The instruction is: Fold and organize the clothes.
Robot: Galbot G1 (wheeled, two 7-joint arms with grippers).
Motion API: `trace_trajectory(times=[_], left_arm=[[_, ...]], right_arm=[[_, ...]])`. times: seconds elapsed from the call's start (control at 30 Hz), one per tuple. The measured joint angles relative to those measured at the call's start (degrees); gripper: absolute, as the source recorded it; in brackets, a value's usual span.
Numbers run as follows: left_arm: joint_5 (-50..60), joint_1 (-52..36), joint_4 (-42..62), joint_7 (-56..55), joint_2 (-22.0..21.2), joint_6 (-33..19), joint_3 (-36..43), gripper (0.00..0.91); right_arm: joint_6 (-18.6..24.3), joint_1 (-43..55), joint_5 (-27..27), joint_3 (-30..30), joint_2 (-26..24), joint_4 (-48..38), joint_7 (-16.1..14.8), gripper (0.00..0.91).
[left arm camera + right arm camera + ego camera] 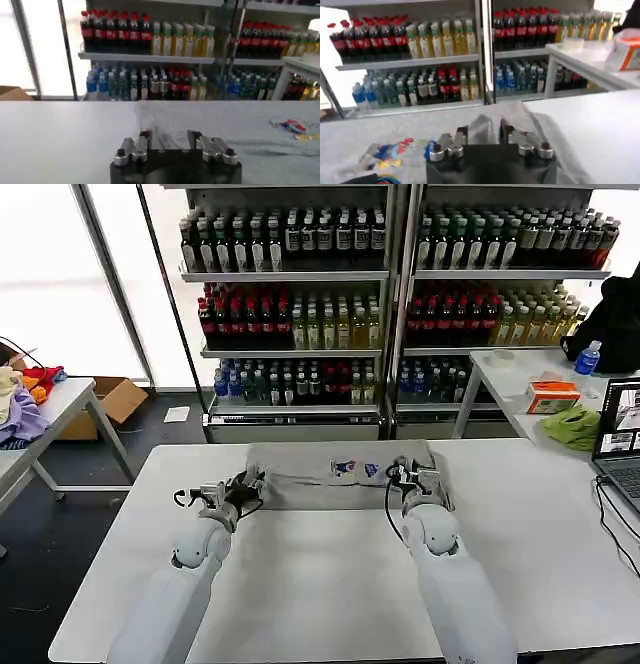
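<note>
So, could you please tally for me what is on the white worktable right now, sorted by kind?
Light grey T-shirts: 1, folded into a band at the far edge of the white worktable
Grippers at the shirt: 2, the left gripper at one end and the right gripper at the other
Laptops: 1
Total: 4

The T-shirt (340,474) is showing as soft, matt grey cloth, lying wrinkled on the smooth, matt pale counter (330,584). Both arms' white shells are gleaming like glossy plastic, and the left gripper (169,142) is showing black housing with dull metal bolts.
</note>
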Motion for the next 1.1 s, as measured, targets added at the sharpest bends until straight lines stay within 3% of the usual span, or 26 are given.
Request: trace_trajectory(times=[0.37, 0.73, 1.1], left_arm=[[-0.09, 2.01, -3.01, -1.72, 0.51, 2.20, -0.15, 0.907], [-0.77, 5.09, -7.61, -2.90, 1.87, 3.94, -0.36, 0.907], [-0.58, 6.79, -9.94, -3.34, 2.66, 4.04, -0.69, 0.907]], right_arm=[[3.85, 0.70, 5.24, 0.38, 0.22, 0.36, 4.22, 0.907], [-1.23, -4.69, 2.15, 0.49, -5.31, 8.05, 7.66, 0.907], [-5.54, -11.38, -2.29, 1.56, -11.93, 13.78, 6.64, 0.907]])
